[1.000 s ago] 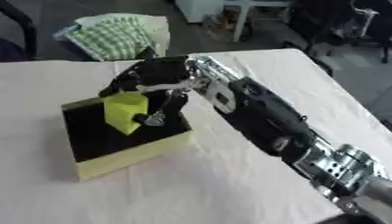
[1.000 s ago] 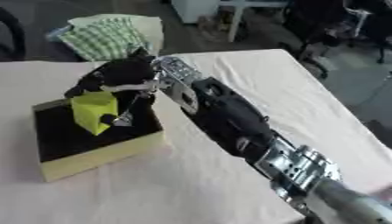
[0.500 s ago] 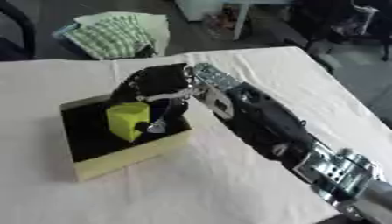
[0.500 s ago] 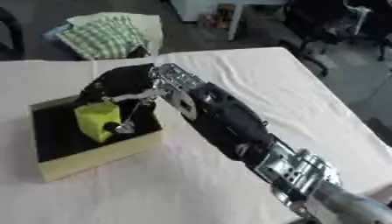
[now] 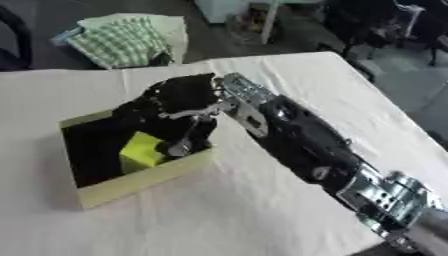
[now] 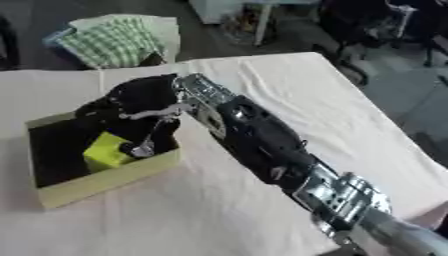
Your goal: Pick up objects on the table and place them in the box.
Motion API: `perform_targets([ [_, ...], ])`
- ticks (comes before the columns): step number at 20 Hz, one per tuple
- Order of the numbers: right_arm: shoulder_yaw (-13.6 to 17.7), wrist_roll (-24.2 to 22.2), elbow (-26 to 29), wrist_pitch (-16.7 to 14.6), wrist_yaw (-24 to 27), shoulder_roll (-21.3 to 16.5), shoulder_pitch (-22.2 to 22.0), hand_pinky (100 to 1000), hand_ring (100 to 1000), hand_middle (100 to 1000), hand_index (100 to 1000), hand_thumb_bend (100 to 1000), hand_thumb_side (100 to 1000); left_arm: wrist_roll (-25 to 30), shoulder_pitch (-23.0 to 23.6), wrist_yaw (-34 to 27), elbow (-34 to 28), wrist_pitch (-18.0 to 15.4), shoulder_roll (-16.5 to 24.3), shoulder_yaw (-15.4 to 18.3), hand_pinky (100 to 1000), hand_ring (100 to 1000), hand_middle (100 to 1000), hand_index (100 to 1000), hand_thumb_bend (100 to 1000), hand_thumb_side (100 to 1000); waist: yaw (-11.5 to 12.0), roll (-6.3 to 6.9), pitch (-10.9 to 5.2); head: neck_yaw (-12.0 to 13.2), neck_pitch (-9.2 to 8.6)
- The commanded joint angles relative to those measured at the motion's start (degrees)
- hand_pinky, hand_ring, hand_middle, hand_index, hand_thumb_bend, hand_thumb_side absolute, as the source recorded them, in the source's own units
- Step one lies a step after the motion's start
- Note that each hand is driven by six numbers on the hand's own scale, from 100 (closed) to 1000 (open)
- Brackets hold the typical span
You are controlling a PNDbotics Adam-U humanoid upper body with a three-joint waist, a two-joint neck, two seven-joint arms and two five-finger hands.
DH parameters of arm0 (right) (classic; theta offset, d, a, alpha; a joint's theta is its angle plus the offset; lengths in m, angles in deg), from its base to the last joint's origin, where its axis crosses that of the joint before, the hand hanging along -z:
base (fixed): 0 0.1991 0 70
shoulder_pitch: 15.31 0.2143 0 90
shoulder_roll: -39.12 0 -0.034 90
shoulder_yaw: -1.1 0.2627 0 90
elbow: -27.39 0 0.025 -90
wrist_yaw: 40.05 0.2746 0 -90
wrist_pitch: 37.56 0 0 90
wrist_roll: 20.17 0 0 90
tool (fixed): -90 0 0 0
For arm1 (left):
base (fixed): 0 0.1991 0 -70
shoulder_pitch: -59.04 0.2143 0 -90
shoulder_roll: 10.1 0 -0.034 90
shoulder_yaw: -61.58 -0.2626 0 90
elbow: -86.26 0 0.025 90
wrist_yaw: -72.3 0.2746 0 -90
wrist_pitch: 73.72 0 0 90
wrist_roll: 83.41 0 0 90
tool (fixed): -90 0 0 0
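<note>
White cloth; yellow-green block (image 5: pixel 140 152) in box (image 5: pixel 131 182).

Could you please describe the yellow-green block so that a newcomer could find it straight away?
On the white table stands an open box with pale yellow walls and a dark inside. The yellow-green block sits inside, under the robot's black right hand; it is the only bright thing in there.

We see our right arm (image 5: pixel 306 150) reaching in from the table's near right corner, stretched diagonally toward the far left. Its silver joint shows low at the near edge, the black forearm above it. The right robot hand (image 5: pixel 175 112) hangs palm down, fingers curled downward. Our left arm shows in neither view.
</note>
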Motion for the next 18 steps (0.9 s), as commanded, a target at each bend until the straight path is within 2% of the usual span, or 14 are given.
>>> perform_targets([
  [1, 2.6, 0.9, 3.6, -1.3, 2.1, -3.8, 0.6, 789, 854, 987, 1000, 100, 283, -0.2, 0.0, 0.0, -1.2, 0.2, 0.5, 0.6, 695, 528, 506, 776, 109, 934, -0.5, 0.37, -1.4, 0.6, 0.24],
  [6, 7.2, 4.8, 9.6, -1.1, 6.0, -7.2, -1.5, 793, 863, 978, 1000, 100, 216, -1.2, 0.2, -0.1, -1.2, 1.0, 0.4, 0.7, 692, 525, 503, 774, 111, 932, -2.5, 0.7, -1.64, 2.1, 0.68],
  [10, 10.4, 8.7, 16.9, 1.5, 14.1, -10.7, -5.5, 800, 881, 979, 1000, 110, 180, -1.9, 0.1, -0.3, -1.2, 1.3, 0.3, 0.9, 691, 524, 501, 774, 112, 922, -3.2, 0.99, -1.61, 3.7, 0.99],
  [12, 12.3, 8.9, 20.2, 3.9, 16.7, -11.6, -8.1, 799, 880, 978, 1000, 100, 128, -2.2, 0.1, -0.2, -1.2, 1.4, 0.3, 0.9, 690, 523, 500, 773, 113, 933, -3.6, 1.15, -1.51, 4.5, 1.22],
  [18, 16.0, 7.6, 27.4, 6.9, 20.6, -12.1, -15.9, 806, 895, 974, 1000, 100, 100, -3.1, -0.2, 0.0, -1.2, 2.1, 0.1, 0.8, 685, 518, 495, 768, 114, 933, -5.5, 1.95, -1.03, 6.5, 1.71],
])
